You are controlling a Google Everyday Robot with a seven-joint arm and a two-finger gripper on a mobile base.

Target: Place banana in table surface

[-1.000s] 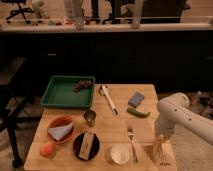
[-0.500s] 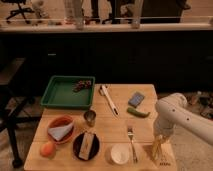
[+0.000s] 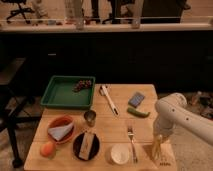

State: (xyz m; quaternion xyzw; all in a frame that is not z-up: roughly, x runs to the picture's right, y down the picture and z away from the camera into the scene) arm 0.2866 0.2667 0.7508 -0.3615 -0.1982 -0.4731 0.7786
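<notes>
The pale yellow gripper fingers point down over the front right corner of the light wooden bench [image 3: 112, 125], their tips at or just above the wood. The end effector [image 3: 159, 134] comes down from the white arm [image 3: 180, 117] at the right edge; whether the fingers are open or closed cannot be told.

Just left of the gripper lies a fork [image 3: 132, 141], then a white bowl [image 3: 120, 153]. Further left sit a dark plate [image 3: 86, 145], an orange bowl [image 3: 62, 129] and a round orange fruit [image 3: 47, 149]. A metal cup [image 3: 90, 117] stands mid-bench. Behind are a green vegetable [image 3: 138, 112], a blue sponge [image 3: 136, 99], a white utensil [image 3: 109, 99] and a green tray [image 3: 68, 92] at the back left.
</notes>
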